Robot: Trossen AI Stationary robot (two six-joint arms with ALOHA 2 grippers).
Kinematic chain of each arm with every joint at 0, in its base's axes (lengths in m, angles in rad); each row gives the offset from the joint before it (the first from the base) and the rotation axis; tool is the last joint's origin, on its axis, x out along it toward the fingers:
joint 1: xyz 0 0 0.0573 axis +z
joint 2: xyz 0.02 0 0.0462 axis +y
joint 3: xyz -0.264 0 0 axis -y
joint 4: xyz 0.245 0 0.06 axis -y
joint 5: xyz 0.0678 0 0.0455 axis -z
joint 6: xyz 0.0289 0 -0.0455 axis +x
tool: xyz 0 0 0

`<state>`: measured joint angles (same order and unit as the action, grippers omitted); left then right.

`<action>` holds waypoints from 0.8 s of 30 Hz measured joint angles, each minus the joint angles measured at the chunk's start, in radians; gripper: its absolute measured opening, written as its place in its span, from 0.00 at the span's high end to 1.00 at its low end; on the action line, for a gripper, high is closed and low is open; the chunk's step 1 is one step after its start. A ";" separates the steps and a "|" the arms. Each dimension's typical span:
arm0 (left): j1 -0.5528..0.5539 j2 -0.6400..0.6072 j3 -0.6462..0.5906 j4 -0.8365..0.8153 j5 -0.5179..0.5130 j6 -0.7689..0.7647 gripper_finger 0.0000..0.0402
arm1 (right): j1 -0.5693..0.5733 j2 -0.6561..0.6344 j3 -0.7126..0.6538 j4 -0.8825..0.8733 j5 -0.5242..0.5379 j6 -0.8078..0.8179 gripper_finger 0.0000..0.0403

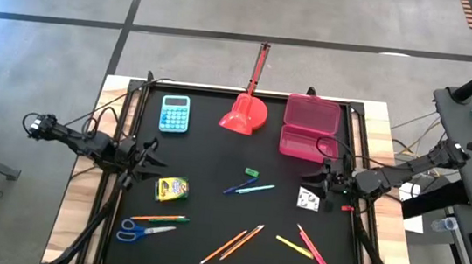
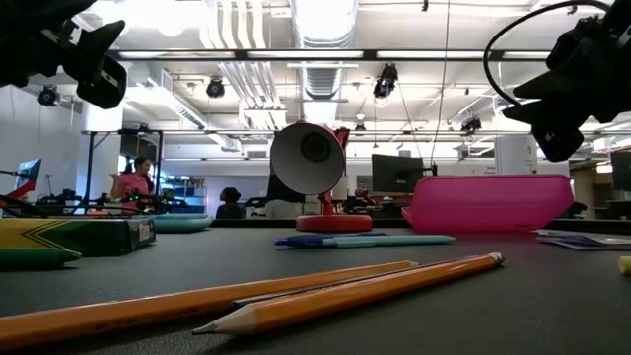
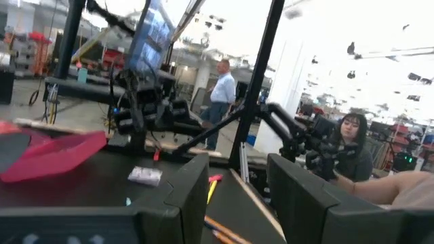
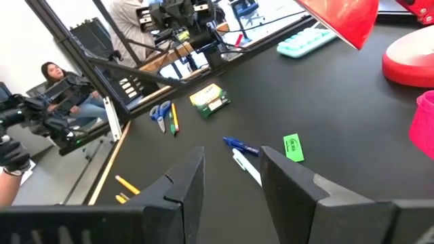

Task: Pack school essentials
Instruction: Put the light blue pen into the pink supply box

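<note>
The essentials lie scattered flat on the black mat. The crayon box (image 1: 172,188) lies near my left gripper (image 1: 148,152). The blue-handled scissors (image 1: 142,230) and two pencils (image 1: 159,218) are at the near left. Orange pencils (image 1: 233,243), a yellow one (image 1: 294,246) and red ones (image 1: 315,248) lie near the front edge. A blue pen (image 1: 239,187), a teal pen (image 1: 256,188) and the green piece (image 1: 252,171) lie mid-table. The white speckled square (image 1: 309,199) lies just below my right gripper (image 1: 324,175). Both grippers hover open above the mat, left (image 3: 237,169) and right (image 4: 232,163).
An open pink case (image 1: 309,127) sits at the far right of the mat. The red desk lamp (image 1: 246,107) stands beside it, and the light-blue calculator (image 1: 175,113) lies at the far left. People stand and sit in the room beyond the table.
</note>
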<state>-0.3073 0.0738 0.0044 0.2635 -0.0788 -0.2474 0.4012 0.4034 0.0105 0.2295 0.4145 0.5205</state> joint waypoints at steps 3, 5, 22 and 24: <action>0.000 0.000 0.000 0.021 -0.014 0.004 0.67 | 0.000 0.000 0.000 0.000 0.004 0.000 0.68; 0.000 0.000 0.000 0.018 -0.063 0.004 0.67 | 0.000 0.000 0.000 0.000 0.004 0.000 0.68; 0.000 0.132 0.000 0.067 -0.207 -0.140 0.67 | 0.000 0.036 0.145 -0.050 0.005 -0.126 0.68; 0.000 0.153 0.000 0.069 -0.201 -0.139 0.67 | 0.000 0.057 0.188 -0.113 0.005 -0.128 0.68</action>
<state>-0.3073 0.2267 0.0044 0.3330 -0.2793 -0.3865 0.4007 0.4608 0.1984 0.1162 0.4200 0.3927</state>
